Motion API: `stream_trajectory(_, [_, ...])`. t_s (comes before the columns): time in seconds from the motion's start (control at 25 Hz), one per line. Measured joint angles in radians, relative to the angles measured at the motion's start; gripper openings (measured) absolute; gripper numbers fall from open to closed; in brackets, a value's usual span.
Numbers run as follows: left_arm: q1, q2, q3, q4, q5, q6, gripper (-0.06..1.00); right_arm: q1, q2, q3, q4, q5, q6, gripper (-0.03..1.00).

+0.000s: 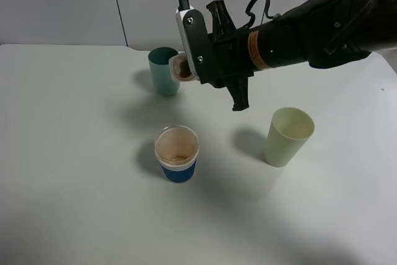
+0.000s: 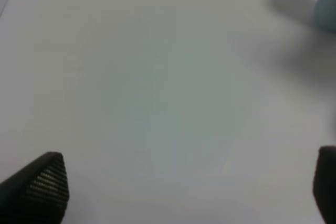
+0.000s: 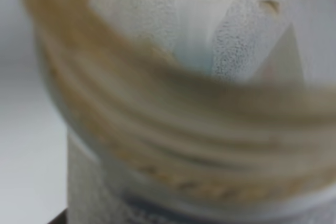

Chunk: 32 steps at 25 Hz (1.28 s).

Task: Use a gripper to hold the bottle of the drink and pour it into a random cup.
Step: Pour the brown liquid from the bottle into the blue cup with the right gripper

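My right gripper is shut on the bottle, which lies tipped on its side high above the table, its open neck pointing left near the teal cup. The right wrist view is filled by the bottle's threaded, brown-stained neck, very close and blurred. The white cup with a blue band stands upright on the table below and slightly left of the gripper, brown-stained inside. My left gripper is open over bare table; only its two black fingertips show.
A teal cup stands at the back, just left of the bottle's mouth; its edge also shows in the left wrist view. A taller pale green cup stands at the right. The table is white.
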Motion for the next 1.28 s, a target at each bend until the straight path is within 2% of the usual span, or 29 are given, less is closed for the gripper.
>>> stream_trajectory(0.48, [0.000,0.000,0.000,0.000,0.000,0.000,0.93,0.053,0.000,0.000,0.000,0.057,-0.151,0.37])
stream_trajectory(0.8, [0.000,0.000,0.000,0.000,0.000,0.000,0.93,0.079,0.000,0.000,0.000,0.124,-0.207,0.37])
stream_trajectory(1.28, [0.000,0.000,0.000,0.000,0.000,0.000,0.93,0.107,0.000,0.000,0.000,0.153,-0.256,0.37])
